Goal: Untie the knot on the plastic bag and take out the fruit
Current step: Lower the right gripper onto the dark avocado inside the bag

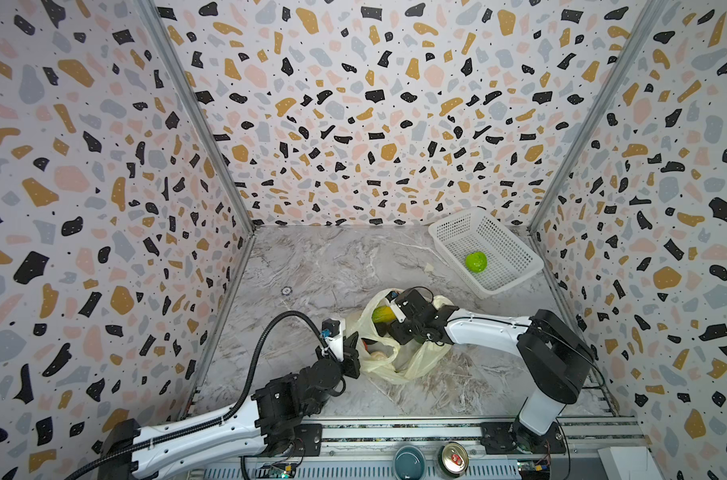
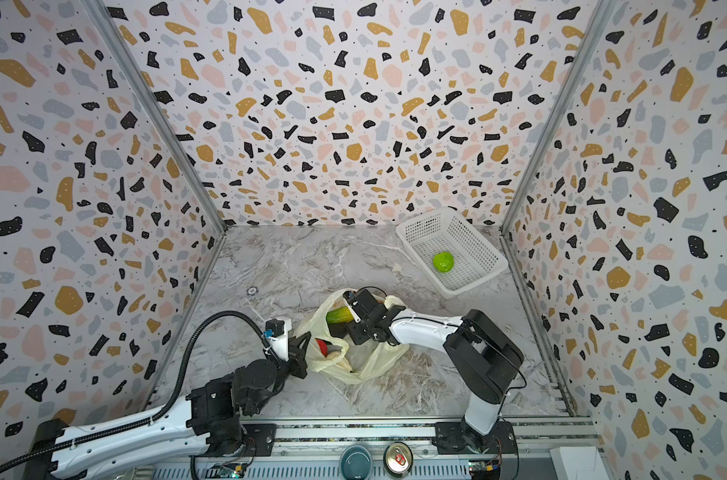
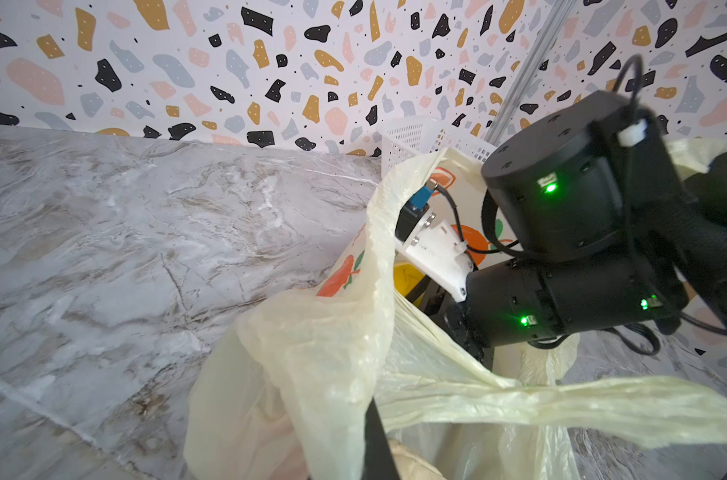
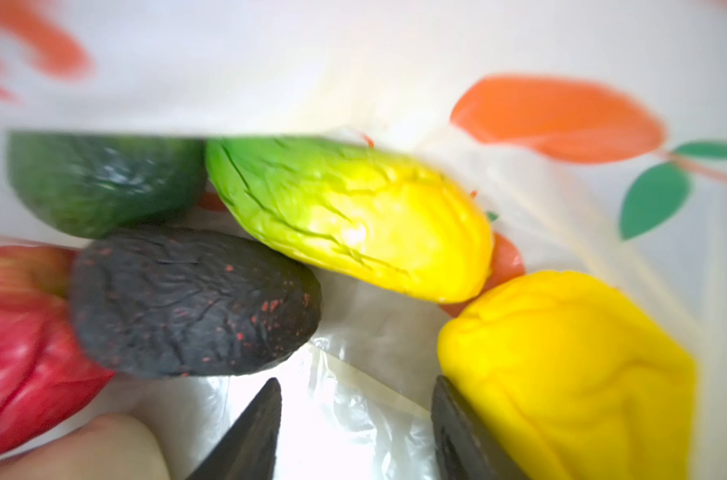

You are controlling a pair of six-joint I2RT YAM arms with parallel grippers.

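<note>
- plastic bag (image 1: 411, 361): thin, crinkly, pale yellow with orange fruit prints, slumped mid-table (image 1: 311, 266) toward the front edge, mouth gaping open
- fruit bunched inside, touching: green-to-yellow piece (image 4: 353, 220), wrinkly near-black one (image 4: 195, 303), yellow (image 4: 569, 374), red (image 4: 16, 340), dark green (image 4: 104, 183), cream (image 4: 104, 449)
- lime-green fruit (image 1: 476, 262) sits alone in the white basket (image 1: 511, 249), back right corner
</note>
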